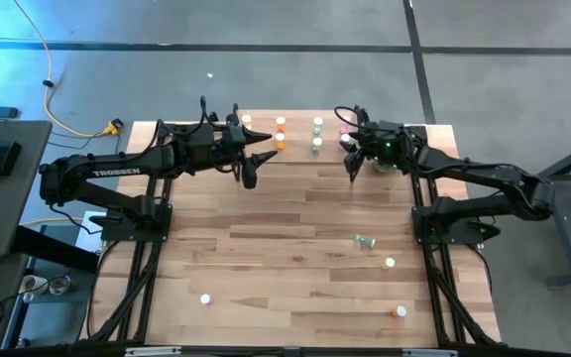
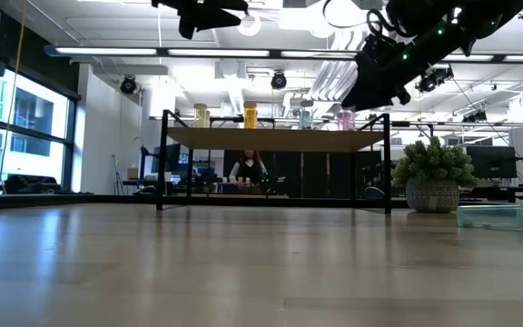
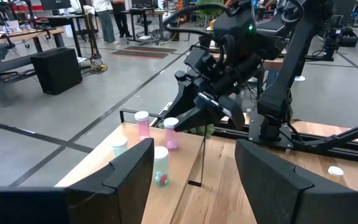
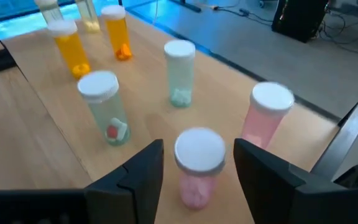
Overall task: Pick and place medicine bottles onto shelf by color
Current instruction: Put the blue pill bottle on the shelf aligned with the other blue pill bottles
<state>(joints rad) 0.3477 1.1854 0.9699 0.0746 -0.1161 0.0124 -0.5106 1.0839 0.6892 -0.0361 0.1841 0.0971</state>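
- your right gripper (image 4: 197, 171) hangs over the shelf (image 1: 300, 159) at about 1 o'clock on the table (image 1: 285, 258); its fingers stand spread on either side of a pink bottle (image 4: 197, 165) without touching it, so it is released and grasps nothing.
- a second pink bottle (image 4: 266, 121) stands just beside the first, upright on the shelf.
- two green bottles (image 4: 107, 115) stand next along the shelf, then two orange bottles (image 4: 73, 50), with yellow ones at the far end, near 11 o'clock.
- your left gripper (image 1: 249, 164) hovers at the shelf's 11 o'clock end, fingers apart and holding nothing.
- off the shelf, a green bottle (image 1: 365, 241) lies on its side at about 4 o'clock, with a yellow one (image 1: 390, 263) upright near it.
- an orange bottle (image 1: 400, 311) stands near 5 o'clock, and a pink bottle (image 1: 205, 298) near 7 o'clock.
- a green plant ball (image 2: 432, 177) sits by the shelf's 1 o'clock corner.
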